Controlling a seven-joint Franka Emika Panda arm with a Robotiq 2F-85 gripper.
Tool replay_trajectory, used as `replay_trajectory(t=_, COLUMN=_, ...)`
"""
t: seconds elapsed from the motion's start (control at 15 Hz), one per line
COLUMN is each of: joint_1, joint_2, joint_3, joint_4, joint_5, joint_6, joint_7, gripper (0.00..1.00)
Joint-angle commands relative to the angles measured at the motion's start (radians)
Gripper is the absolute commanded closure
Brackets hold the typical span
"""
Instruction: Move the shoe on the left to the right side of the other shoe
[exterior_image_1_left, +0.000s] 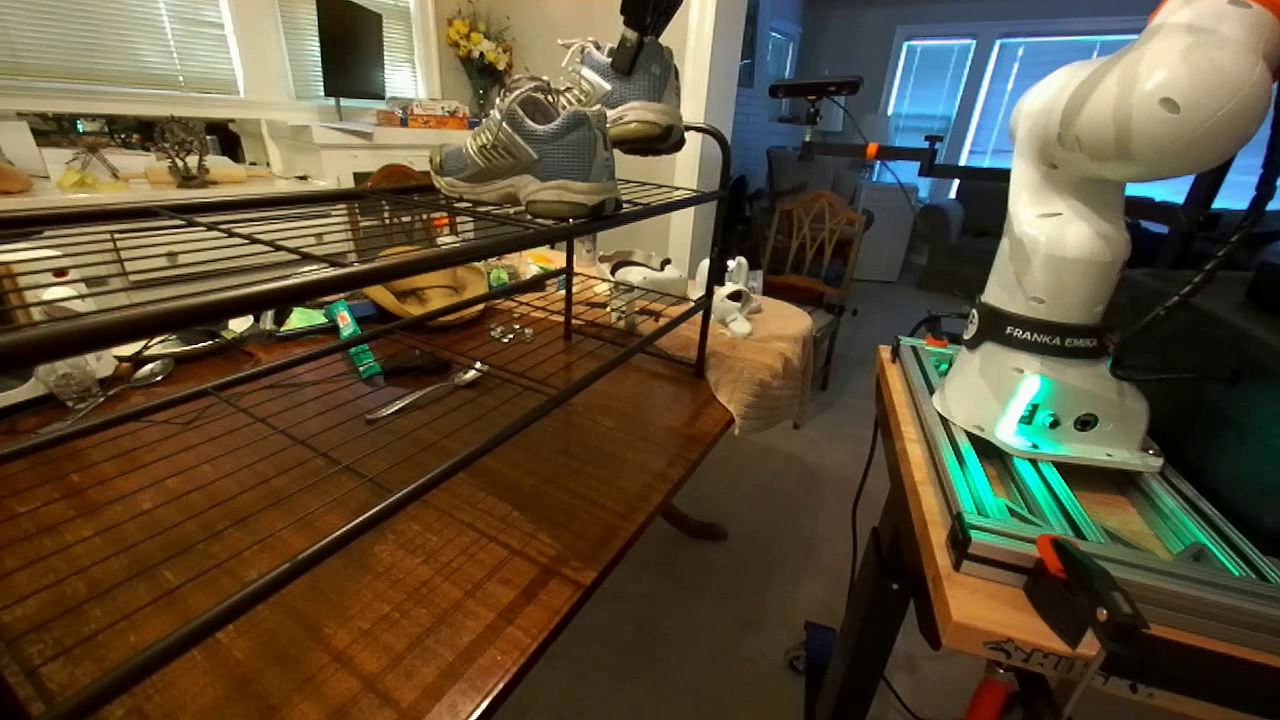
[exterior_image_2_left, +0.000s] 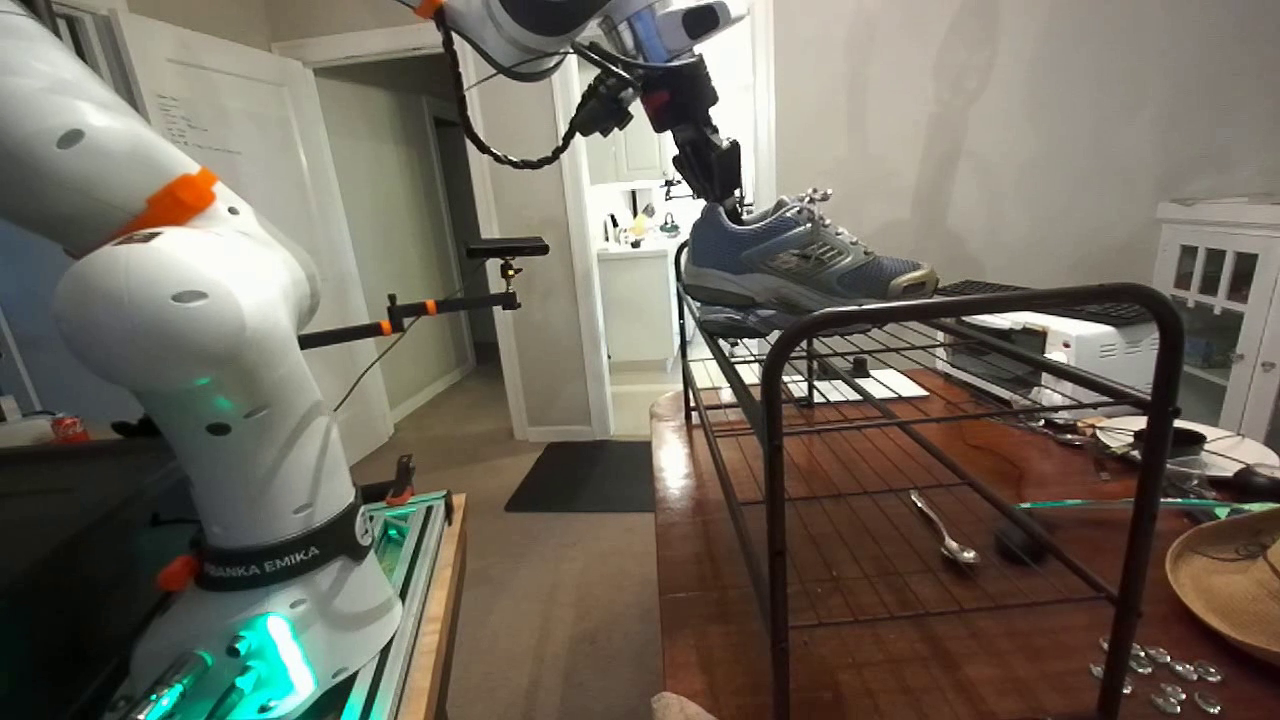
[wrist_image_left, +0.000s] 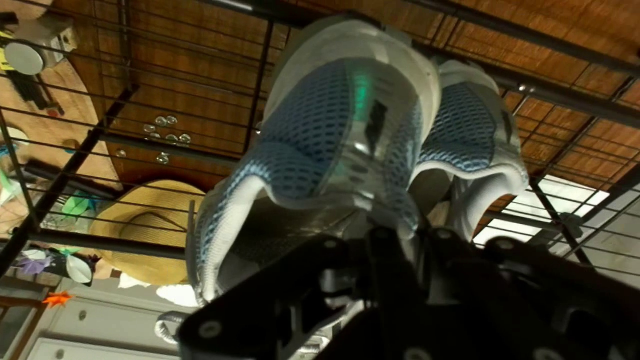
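Note:
A blue-grey running shoe (exterior_image_1_left: 655, 85) hangs from my gripper (exterior_image_1_left: 630, 55), slightly above the rack's top shelf; it is the nearer shoe in an exterior view (exterior_image_2_left: 800, 255). My gripper (exterior_image_2_left: 735, 208) is shut on its heel collar. In the wrist view the gripper (wrist_image_left: 412, 235) pinches the collar of the larger, nearer shoe (wrist_image_left: 330, 115). The matching other shoe (exterior_image_1_left: 545, 150) rests on the black wire rack (exterior_image_1_left: 290, 284). That shoe is beside the held one in the wrist view (wrist_image_left: 462, 125) and mostly hidden behind it in an exterior view, where its sole (exterior_image_2_left: 740, 322) shows.
The rack stands on a wooden table (exterior_image_1_left: 560, 490). A spoon (exterior_image_2_left: 945, 532), a straw hat (exterior_image_2_left: 1230, 580) and several glass beads (exterior_image_2_left: 1165, 680) lie on the table. A white toaster oven (exterior_image_2_left: 1110, 350) stands behind the rack. The rack's hoop end (exterior_image_2_left: 980, 303) rises above the shelf.

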Motion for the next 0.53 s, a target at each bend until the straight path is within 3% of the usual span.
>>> replay_trajectory(t=0.0, joint_1=0.030, joint_2=0.001, joint_3=-0.026, joint_4=-0.019, joint_5=0.031, joint_6=0.017, joint_7=-0.106, gripper=0.98)
replay_trajectory(t=0.47, joint_1=0.021, joint_2=-0.008, joint_3=-0.039, joint_4=-0.026, joint_5=0.002, joint_6=0.001, joint_7=-0.212, gripper=0.98)
